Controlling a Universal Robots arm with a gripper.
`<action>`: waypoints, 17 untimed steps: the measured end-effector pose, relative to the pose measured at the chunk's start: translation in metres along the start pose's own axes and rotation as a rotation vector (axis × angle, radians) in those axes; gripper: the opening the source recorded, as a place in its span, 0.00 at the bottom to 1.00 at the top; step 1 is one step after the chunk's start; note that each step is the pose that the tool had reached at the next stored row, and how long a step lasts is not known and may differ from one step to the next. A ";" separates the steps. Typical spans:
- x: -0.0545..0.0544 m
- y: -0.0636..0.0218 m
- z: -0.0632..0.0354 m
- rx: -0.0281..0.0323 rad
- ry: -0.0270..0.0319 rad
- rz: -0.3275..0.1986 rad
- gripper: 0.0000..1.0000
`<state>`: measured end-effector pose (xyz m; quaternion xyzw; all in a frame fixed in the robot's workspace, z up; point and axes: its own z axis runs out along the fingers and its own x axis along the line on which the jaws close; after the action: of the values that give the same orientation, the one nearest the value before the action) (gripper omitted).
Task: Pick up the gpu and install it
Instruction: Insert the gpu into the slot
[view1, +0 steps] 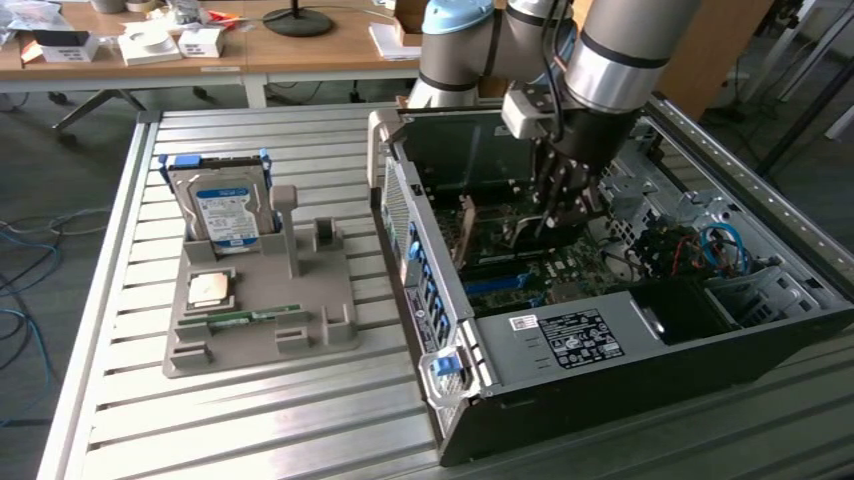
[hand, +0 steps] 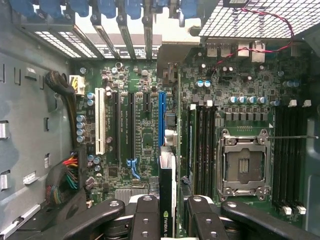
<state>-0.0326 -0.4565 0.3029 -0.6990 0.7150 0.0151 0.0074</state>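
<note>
Now the gripper (hand: 172, 212) is down inside the open computer case (view1: 561, 345), which lies on its side along the edge of the bench (view1: 267, 430) at the exterior view's right. Its two dark fingers (hand: 145, 217) are clamped on the graphics card (hand: 168, 182), one on each face. The card stands on edge over the motherboard (hand: 142, 142). Seen from the wrist, it runs lengthwise just beside the long blue slot (hand: 161, 115), and its metal bracket end points at the row of rear openings in the case wall. I cannot tell whether its lower edge is already in the slot.

A white slot (hand: 100, 125) lies on the blue slot's far side from the card. The bare processor socket (hand: 243, 167) with its metal frame sits on the card's other side.

Near the bench's opposite edge, at the exterior view's left, a grey holder (view1: 334, 330) stands well apart from the case. It carries an upright hard drive (view1: 224, 215), a small square chip (view1: 211, 290) and a narrow green memory stick (view1: 250, 317) standing on its long edge.
</note>
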 end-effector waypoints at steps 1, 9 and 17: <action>0.000 0.0002 0.0003 -0.0001 0.0002 0.000 0.26; 0.000 0.0014 0.0032 -0.0001 0.0006 0.000 0.26; 0.000 0.0034 0.0035 0.0001 0.0002 0.000 0.26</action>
<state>-0.0361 -0.4565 0.2995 -0.6990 0.7149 0.0150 0.0074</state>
